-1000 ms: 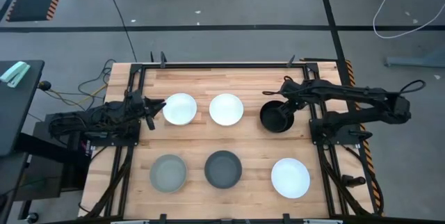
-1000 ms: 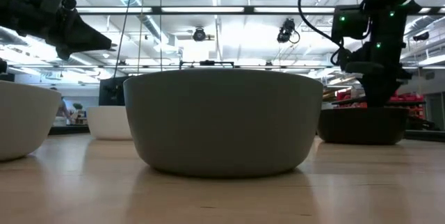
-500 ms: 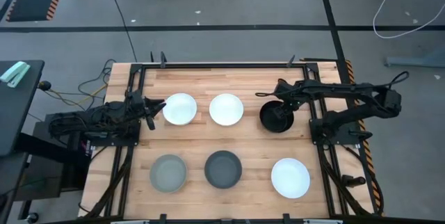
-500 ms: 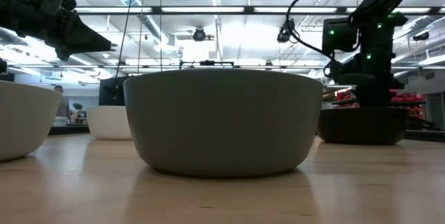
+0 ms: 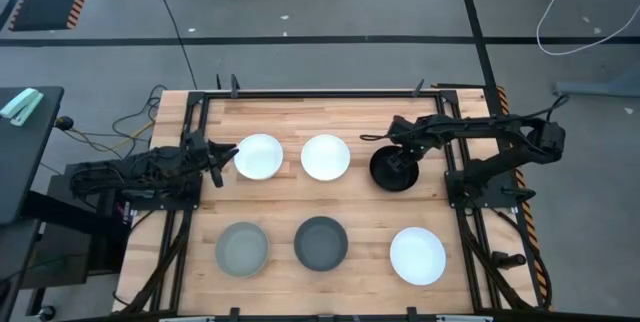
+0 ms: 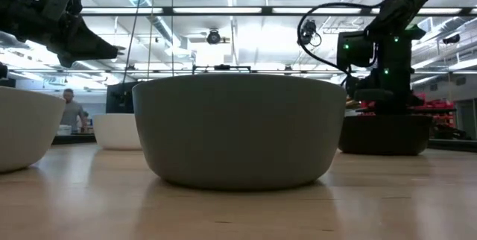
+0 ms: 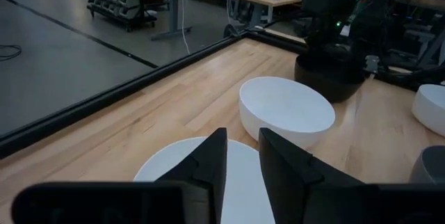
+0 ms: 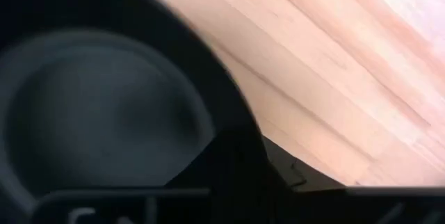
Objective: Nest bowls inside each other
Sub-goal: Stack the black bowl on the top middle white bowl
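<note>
Six bowls sit on the wooden table. Two white bowls (image 5: pixel 258 156) (image 5: pixel 325 157) and the black bowl (image 5: pixel 390 170) form the far row. The light grey (image 5: pixel 242 248), dark grey (image 5: pixel 321 242) and third white bowl (image 5: pixel 417 255) form the near row. My right gripper (image 5: pixel 399 148) is over the black bowl's far rim, shut on it. My left gripper (image 7: pixel 242 156) hovers over the left edge of the left white bowl (image 7: pixel 243 182), its fingers a narrow gap apart, touching nothing. My right gripper holds the black bowl by its rim (image 8: pixel 226 116) on the far side, coming from above and pointing down. A dark finger (image 8: pixel 240 172) crosses the rim; which finger is inside I cannot tell. In the low view the bowl (image 6: pixel 387 132) sits upright at table-top level.
A black metal frame (image 5: pixel 300 93) runs along the table's far edge and sides. Bare wood lies between the two rows and right of the black bowl. A person (image 6: pixel 71 109) stands in the room far behind the table.
My right gripper has moved a little toward the table's left edge, taking the black bowl with it toward the middle white bowl; the bowl has stayed upright and low. The right arm's elbow has drawn in.
</note>
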`<state>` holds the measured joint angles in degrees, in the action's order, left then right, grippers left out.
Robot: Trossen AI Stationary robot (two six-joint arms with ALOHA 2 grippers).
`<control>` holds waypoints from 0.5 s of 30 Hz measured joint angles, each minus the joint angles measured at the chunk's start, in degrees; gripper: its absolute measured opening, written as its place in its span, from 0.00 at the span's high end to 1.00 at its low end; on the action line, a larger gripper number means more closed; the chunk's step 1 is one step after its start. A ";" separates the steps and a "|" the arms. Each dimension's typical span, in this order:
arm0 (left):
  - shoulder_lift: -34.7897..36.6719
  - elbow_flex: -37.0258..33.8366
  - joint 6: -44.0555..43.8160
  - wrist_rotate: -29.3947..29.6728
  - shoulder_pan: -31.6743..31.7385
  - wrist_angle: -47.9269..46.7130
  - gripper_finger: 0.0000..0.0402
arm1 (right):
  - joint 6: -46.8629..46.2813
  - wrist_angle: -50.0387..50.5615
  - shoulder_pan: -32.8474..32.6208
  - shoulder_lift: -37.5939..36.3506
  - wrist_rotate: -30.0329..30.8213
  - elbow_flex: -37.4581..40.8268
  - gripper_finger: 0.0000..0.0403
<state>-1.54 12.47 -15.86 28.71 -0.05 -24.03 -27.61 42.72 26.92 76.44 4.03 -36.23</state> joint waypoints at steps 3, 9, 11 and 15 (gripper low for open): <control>0.00 0.00 0.02 0.00 0.00 0.00 0.78 | 0.78 -1.20 -0.04 -0.12 -0.53 -0.11 0.97; 0.00 0.00 0.07 0.04 0.00 0.00 0.79 | 3.33 -1.48 -0.04 -0.36 -0.38 -0.85 0.97; 0.00 0.00 0.07 0.15 0.00 0.00 0.79 | 4.09 -0.33 -0.04 -1.03 0.12 -2.38 0.99; 0.00 0.00 0.07 0.20 0.00 0.00 0.79 | 4.93 2.80 -0.04 -2.09 2.81 -6.97 0.99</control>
<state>-1.54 12.47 -15.79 28.91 -0.05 -24.03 -22.68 45.52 26.87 74.35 6.84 -43.19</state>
